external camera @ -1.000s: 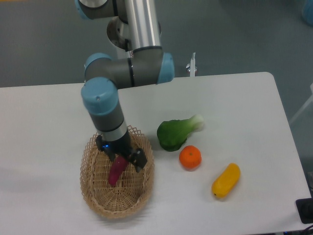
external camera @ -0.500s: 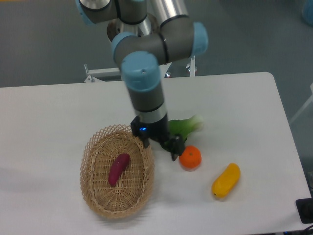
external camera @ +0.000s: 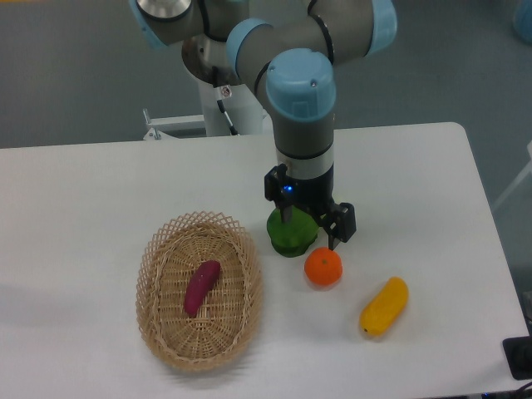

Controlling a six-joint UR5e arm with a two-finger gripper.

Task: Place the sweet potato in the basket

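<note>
Nothing readable here, honestly. No labels, brand marks, numbers or signs show up on the arm, the desk or any of the items sitting on it.

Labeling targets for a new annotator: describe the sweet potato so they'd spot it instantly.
Find the oval wicker basket at the table's front left. The sweet potato lies inside it: a small, slim magenta-purple tuber. It is the only thing in the basket; the orange and yellow vegetable sit on the table to its right.
</note>
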